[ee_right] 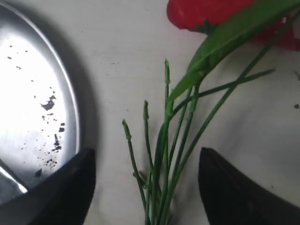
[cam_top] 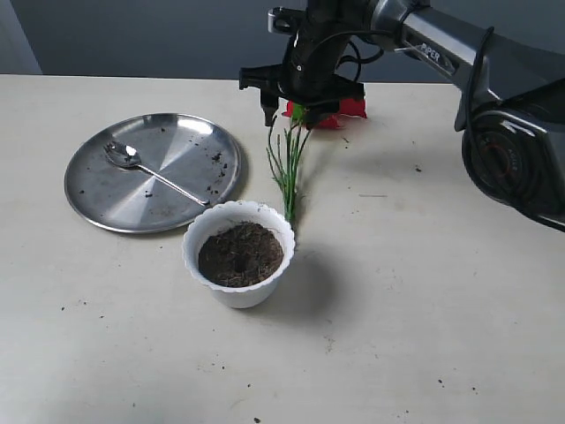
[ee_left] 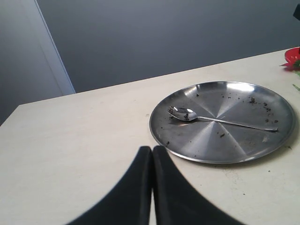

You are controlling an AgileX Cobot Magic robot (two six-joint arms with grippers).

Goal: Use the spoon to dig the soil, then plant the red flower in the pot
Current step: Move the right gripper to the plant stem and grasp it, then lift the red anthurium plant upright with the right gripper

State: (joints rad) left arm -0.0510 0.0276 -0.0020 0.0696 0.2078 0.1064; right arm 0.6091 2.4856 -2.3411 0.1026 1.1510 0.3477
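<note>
Right arm (cam_top: 397, 22): grey and black links were marked with white "PIPER" lettering (cam_top: 436, 51); black cables (cam_top: 362, 49) were looped at the wrist. Left hand (ee_left: 152, 159): two smooth, curved black fingers (ee_left: 133, 190) were seen.

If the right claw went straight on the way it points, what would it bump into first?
Most likely the red flower's green stems, lying between the right gripper's open fingers; then the table beneath. Depth is hard to judge.

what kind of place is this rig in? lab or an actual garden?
Likely an indoor lab bench, not a garden: bare cream table, plain grey wall, and a staged planting kit of pot, steel plate with spoon, and flower.
</note>
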